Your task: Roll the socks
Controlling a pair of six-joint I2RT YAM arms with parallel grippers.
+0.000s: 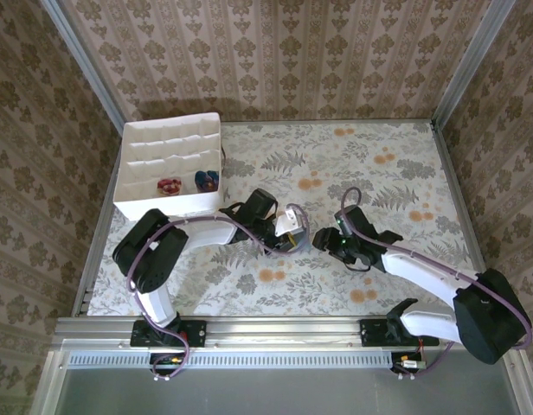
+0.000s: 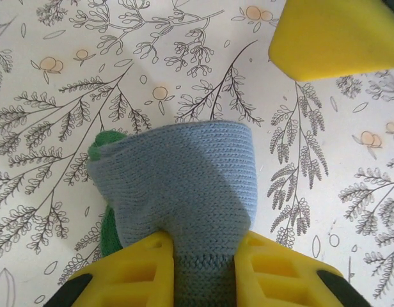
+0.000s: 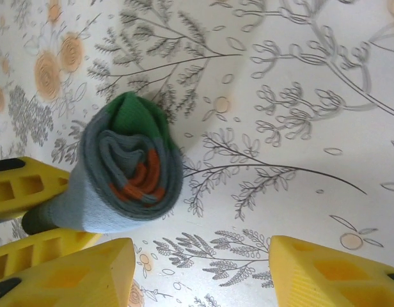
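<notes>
The grey-blue sock [image 2: 184, 185] is rolled into a bundle, and my left gripper [image 2: 203, 246] is shut on its end just above the floral tablecloth. In the right wrist view the roll [image 3: 130, 166] shows its spiral end, with a green toe and orange cuff inside. My right gripper [image 3: 203, 262] stands open beside the roll with nothing between its fingers. From above, the left gripper [image 1: 292, 232] and right gripper [image 1: 329, 242] face each other at the table's middle. The peach and maroon sock [image 1: 170, 185] and the purple and teal sock [image 1: 207, 180] lie rolled in the box.
The white partitioned box [image 1: 167, 143] stands at the back left of the table. Patterned walls close in the table on three sides. The right gripper's yellow finger [image 2: 338, 35] sits close to the roll in the left wrist view.
</notes>
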